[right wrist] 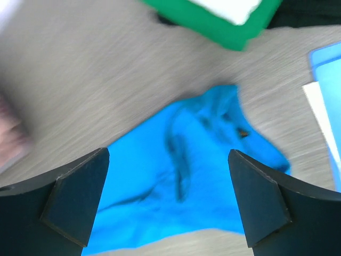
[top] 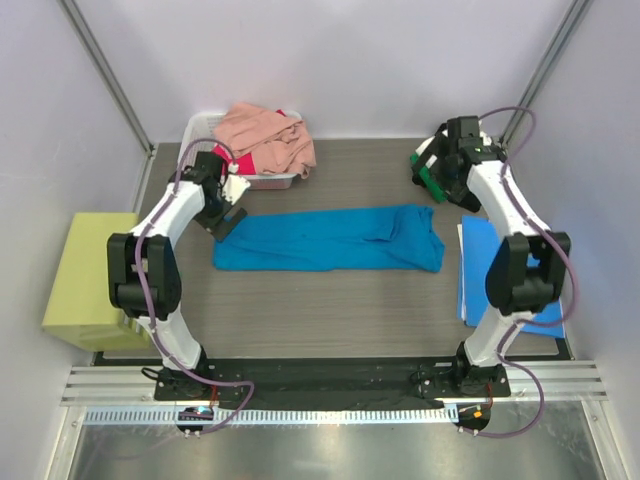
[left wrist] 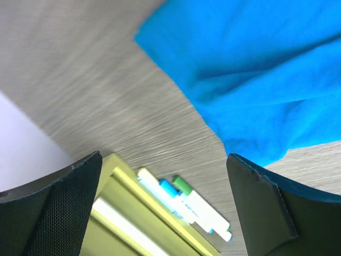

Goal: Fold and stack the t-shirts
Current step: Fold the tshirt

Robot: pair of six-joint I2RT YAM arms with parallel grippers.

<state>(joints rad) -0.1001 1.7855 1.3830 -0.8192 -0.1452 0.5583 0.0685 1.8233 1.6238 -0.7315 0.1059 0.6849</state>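
A bright teal-blue t-shirt (top: 330, 240) lies folded into a long strip across the middle of the table. My left gripper (top: 228, 220) hovers open and empty just off its left end; in the left wrist view the shirt's corner (left wrist: 250, 69) lies beyond the gripper (left wrist: 165, 213). My right gripper (top: 450, 190) hovers open and empty above the shirt's right end (right wrist: 181, 176), with nothing between the jaws (right wrist: 168, 213). A salmon pink shirt (top: 265, 140) is heaped on a white basket (top: 200, 125). A green shirt (top: 428, 172) lies at the back right, with white cloth on it (right wrist: 229, 6).
A yellow-green block (top: 85, 280) stands off the table's left edge, with markers (left wrist: 186, 205) beside it. A stiff blue sheet (top: 480, 280) lies at the right under my right arm. Walls and metal posts close in the back and sides.
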